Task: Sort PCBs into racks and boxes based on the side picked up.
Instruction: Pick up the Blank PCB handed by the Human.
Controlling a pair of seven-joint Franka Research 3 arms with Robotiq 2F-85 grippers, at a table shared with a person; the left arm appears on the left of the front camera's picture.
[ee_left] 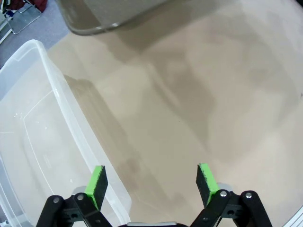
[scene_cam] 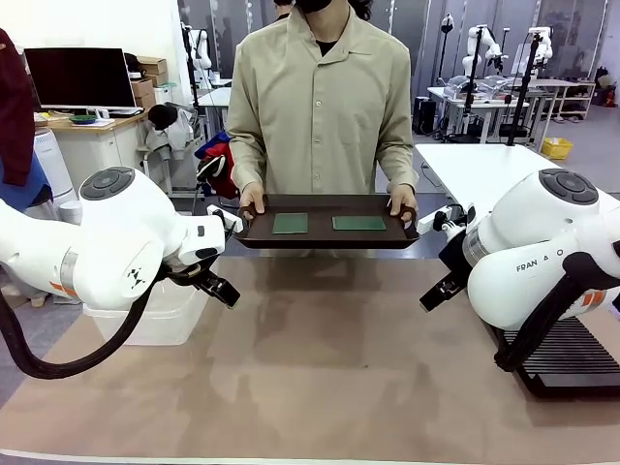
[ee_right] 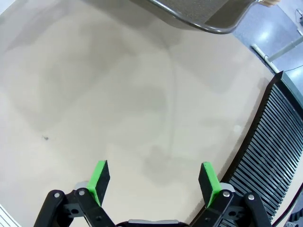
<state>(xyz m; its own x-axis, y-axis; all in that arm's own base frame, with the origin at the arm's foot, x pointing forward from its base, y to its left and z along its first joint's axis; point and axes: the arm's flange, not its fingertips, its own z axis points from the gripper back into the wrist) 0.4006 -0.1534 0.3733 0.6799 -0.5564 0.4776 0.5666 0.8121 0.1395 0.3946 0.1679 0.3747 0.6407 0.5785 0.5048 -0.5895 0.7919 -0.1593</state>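
Both PCBs [scene_cam: 290, 223] lie flat on the brown tray [scene_cam: 329, 241] that the person [scene_cam: 320, 107] holds at the far side, so I judge nothing is sorted yet. My left gripper [ee_left: 154, 182] and right gripper [ee_right: 154, 180] hang spread wide, holding nothing. The left wrist view looks into the box [ee_left: 28, 118], and the right wrist view shows the slots of the rack [ee_right: 279, 142].

PCB [scene_cam: 290, 224], second PCB [scene_cam: 358, 223] side by side on tray [scene_cam: 320, 239]; box [scene_cam: 174, 312] left of tray, nearer robot; rack [scene_cam: 581, 354] right of tray, nearer robot.

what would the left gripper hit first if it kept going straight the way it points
Most likely the bare table mat, right beside the clear box; one finger may clip the box's rim.
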